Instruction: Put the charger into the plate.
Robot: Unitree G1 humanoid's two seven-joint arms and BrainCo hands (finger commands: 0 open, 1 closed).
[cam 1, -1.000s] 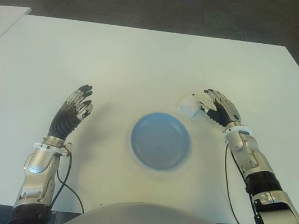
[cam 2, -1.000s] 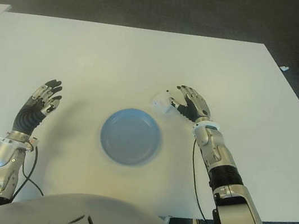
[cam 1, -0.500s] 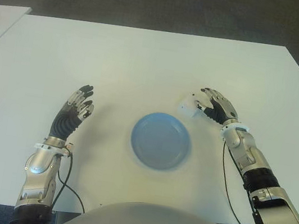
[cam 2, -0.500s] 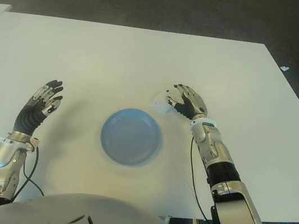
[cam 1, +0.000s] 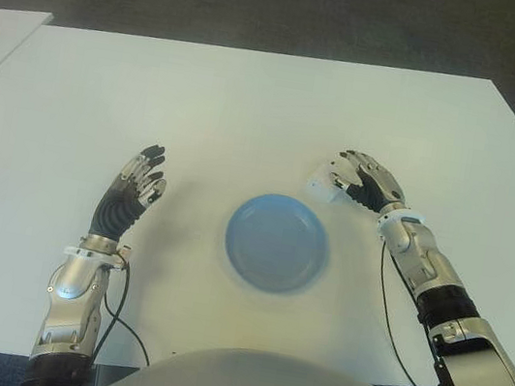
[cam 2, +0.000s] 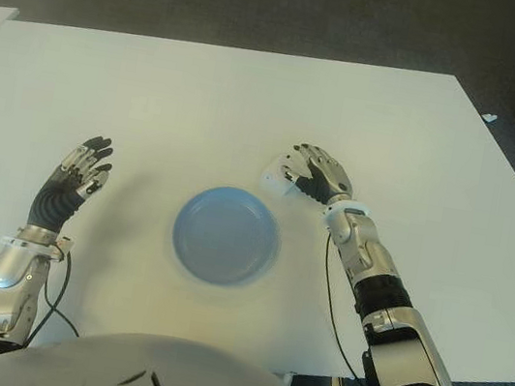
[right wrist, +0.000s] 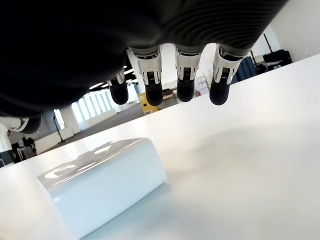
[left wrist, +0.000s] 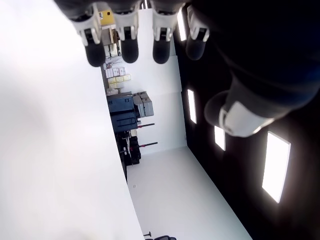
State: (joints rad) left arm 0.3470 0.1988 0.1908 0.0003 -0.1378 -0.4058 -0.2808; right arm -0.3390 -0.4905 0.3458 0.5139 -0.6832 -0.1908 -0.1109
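Risk: the charger (right wrist: pixel 102 187), a smooth white block lying on the table (cam 1: pixel 250 114) just beyond the plate (cam 1: pixel 277 242), could skid away or tip if the fingers (right wrist: pixel 186 80) close off-centre. Right hand (cam 1: pixel 362 182) arches over it, fingers extended, nothing gripped. Left hand (cam 1: pixel 130 194) shows left of the plate, open and empty.

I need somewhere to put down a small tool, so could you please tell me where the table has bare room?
The white table is bare along its far third, and between the left hand and the round blue plate. The only crowded spot is right of the plate's far edge, where the open right hand hovers over the small white charger block.
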